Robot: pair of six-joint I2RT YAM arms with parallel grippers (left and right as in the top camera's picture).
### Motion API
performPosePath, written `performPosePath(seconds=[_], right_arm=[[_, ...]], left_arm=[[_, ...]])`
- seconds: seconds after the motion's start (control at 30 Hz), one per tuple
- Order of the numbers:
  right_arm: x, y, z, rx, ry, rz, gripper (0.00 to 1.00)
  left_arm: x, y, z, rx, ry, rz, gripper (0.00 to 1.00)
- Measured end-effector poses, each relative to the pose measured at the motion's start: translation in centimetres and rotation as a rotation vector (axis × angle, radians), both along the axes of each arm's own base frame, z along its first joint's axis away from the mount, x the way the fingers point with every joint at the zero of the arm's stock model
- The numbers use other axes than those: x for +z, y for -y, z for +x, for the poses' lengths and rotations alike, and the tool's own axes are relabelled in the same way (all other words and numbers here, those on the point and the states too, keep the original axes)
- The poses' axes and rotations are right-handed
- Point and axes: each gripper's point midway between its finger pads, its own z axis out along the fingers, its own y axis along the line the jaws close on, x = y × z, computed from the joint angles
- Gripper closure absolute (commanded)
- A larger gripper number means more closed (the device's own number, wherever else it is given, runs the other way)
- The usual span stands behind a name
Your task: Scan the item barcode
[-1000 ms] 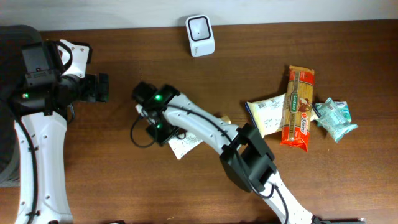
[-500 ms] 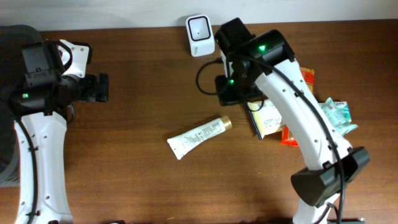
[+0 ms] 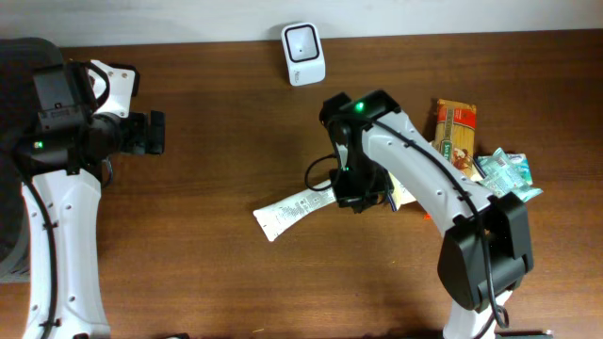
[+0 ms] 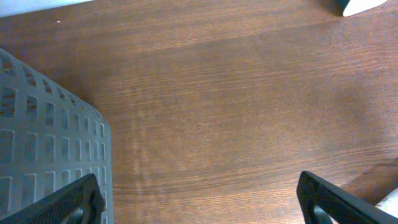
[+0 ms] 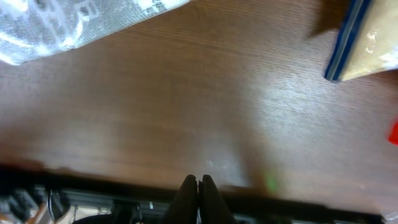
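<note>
One white tube (image 3: 287,211) — printed, lying slantwise — near the right gripper (image 5: 198,185), pressed together; left gripper (image 4: 200,200) spread.

Two arms stand at the desk (image 3: 188,264): the left arm (image 3: 57,226) by the left edge and the right arm (image 3: 415,155) reaching in from the front. There is one white scanner (image 3: 303,54) at the back edge. I count four goods: one tube (image 3: 287,213) near the middle, and toward the right edge one pasta pack (image 3: 456,122), one pouch (image 5: 373,56) and one teal packet (image 3: 509,174). One grey mesh thing (image 4: 43,143) sits at the left edge.
</note>
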Motion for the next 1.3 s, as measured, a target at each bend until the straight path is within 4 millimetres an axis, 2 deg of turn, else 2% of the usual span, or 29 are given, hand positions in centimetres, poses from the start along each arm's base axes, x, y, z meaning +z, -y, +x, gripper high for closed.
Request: performPosePath(seconds=[0.27,0.37,0.57,0.7,0.77,0.87,0.93,1.1,1.17,1.23,1.3], right_arm=[[-7.0,-1.7,0.2,-0.073,0.042,0.097,0.96],[-8.4,-2.4,1.0,-0.099,0.088,0.132,0.96],[-8.4,-4.6,4.9,-0.115,0.245,0.231,0.96],[-7.6,-6.9,7.7,-0.062,0.36,0.349,0.96],[-7.7,-7.9,8.5,-0.033,0.385,0.401,0.96],[-8.9,-9.5,9.3,0.003,0.395,0.476,0.96],[-8.7,-10.3,10.1,0.021,0.43,0.517,0.96],[-8.4,-11.8,9.8,0.052,0.438,0.551,0.95],[-8.6,-11.3,8.6,0.057,0.382,0.529,0.62],[-8.0,-10.4,8.0,0.063,0.32,0.523,0.5],[-6.3,-9.5,9.1,0.051,0.303,0.593,0.39]], left_arm=[[0.0,0.0,0.0,0.0,0.0,0.0,0.01],[0.0,0.0,0.0,0.0,0.0,0.0,0.01],[0.0,0.0,0.0,0.0,0.0,0.0,0.01],[0.0,0.0,0.0,0.0,0.0,0.0,0.01],[0.0,0.0,0.0,0.0,0.0,0.0,0.01],[0.0,0.0,0.0,0.0,0.001,0.0,0.01],[0.0,0.0,0.0,0.0,0.0,0.0,0.01],[0.0,0.0,0.0,0.0,0.0,0.0,0.01],[0.0,0.0,0.0,0.0,0.0,0.0,0.01],[0.0,0.0,0.0,0.0,0.0,0.0,0.01],[0.0,0.0,0.0,0.0,-0.001,0.0,0.01]])
